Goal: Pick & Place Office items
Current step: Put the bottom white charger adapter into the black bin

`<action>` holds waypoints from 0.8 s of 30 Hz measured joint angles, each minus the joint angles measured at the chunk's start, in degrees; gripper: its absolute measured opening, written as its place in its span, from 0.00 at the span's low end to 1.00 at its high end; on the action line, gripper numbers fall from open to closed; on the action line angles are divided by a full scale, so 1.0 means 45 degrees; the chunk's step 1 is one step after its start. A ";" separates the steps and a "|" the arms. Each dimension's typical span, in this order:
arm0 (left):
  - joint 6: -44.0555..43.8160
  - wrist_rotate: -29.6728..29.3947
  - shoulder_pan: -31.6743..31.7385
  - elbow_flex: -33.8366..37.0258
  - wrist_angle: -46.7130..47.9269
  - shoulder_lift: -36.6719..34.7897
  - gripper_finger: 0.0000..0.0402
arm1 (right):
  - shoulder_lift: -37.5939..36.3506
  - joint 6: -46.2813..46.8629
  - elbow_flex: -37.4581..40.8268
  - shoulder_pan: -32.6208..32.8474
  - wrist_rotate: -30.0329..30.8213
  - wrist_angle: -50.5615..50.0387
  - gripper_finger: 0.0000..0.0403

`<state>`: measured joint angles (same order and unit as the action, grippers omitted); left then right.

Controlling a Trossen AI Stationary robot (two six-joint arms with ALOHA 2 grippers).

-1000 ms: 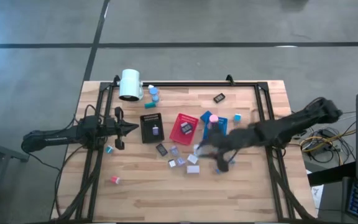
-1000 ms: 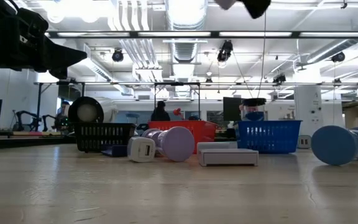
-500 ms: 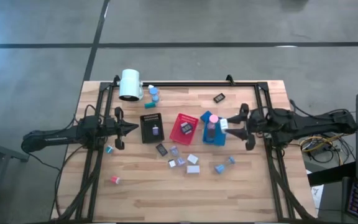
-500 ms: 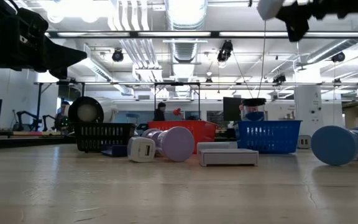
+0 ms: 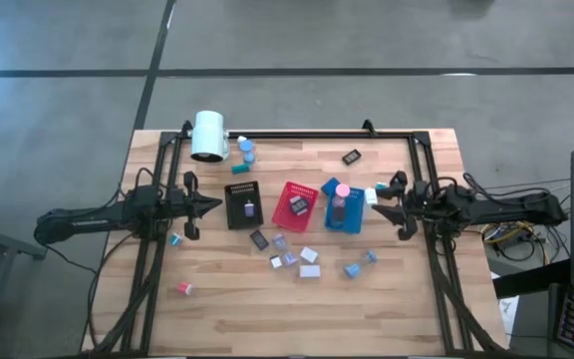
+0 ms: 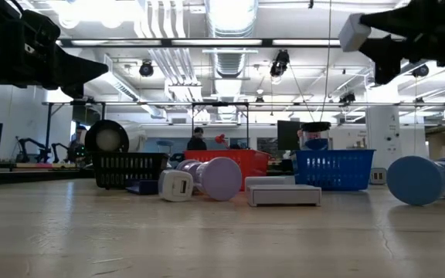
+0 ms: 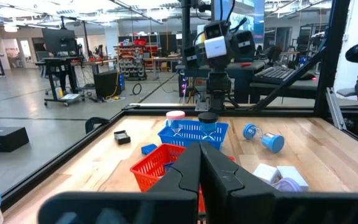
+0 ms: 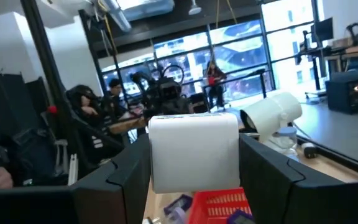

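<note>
Now the right gripper [image 8: 194, 165] pinches a white block [image 8: 194, 151] squarely between its fingers.

High view: straight down, far. Low view: table height, level. Wrist views face inward; all share red tray [image 5: 294, 205].

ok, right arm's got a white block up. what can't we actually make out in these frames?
- Red tray contents: high view, too small to identify.
- Blue tray interior: low view, its mesh wall hides it.
- White block underside: right wrist view, right gripper fingers cover its sides.
- Left gripper, shut: left wrist view, hides the table behind it.
</note>
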<state>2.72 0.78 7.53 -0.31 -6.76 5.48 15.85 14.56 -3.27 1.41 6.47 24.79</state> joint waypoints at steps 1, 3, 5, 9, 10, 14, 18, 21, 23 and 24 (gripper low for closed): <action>0.0000 0.0000 0.0001 0.0000 0.0000 0.0000 0.02 | -0.0073 -0.0053 0.0212 0.0000 0.0086 0.0228 0.48; 0.0003 0.0000 0.0000 0.0004 -0.0003 0.0000 0.02 | -0.0223 -0.0143 0.0576 0.0000 0.0227 0.0395 0.48; 0.0005 -0.0001 0.0001 -0.0001 -0.0004 0.0000 0.02 | -0.0276 -0.0320 0.0618 0.0000 0.0280 0.0147 0.48; 0.0005 -0.0005 0.0005 0.0004 0.0000 0.0000 0.02 | -0.0236 -0.0377 0.0618 0.0015 0.0275 0.0158 0.48; 0.0012 -0.0005 0.0005 0.0004 0.0000 0.0000 0.02 | -0.0251 -0.0375 0.0618 0.0015 0.0273 0.0158 0.48; 0.0053 -0.0019 0.0000 0.0002 0.0000 0.0000 0.02 | -0.0231 -0.0377 0.0618 0.0015 0.0270 0.0164 0.48; 0.0053 -0.0019 0.0005 -0.0001 0.0000 0.0000 0.02 | -0.0228 -0.0377 0.0618 0.0015 0.0270 0.0158 0.48; 0.0053 -0.0019 0.0002 0.0003 0.0007 0.0000 0.02 | -0.0228 -0.0375 0.0615 0.0015 0.0268 0.0155 0.48; 0.0058 -0.0019 0.0002 0.0001 0.0053 0.0000 0.02 | -0.0228 -0.0373 0.0613 0.0015 0.0265 0.0153 0.48; 0.0058 -0.0019 0.0004 0.0004 0.0077 0.0000 0.02 | -0.0228 -0.0373 0.0613 0.0015 0.0265 0.0153 0.48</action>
<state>2.98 0.69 7.55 -0.30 -6.42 5.48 14.83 12.88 -0.51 1.48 7.66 25.47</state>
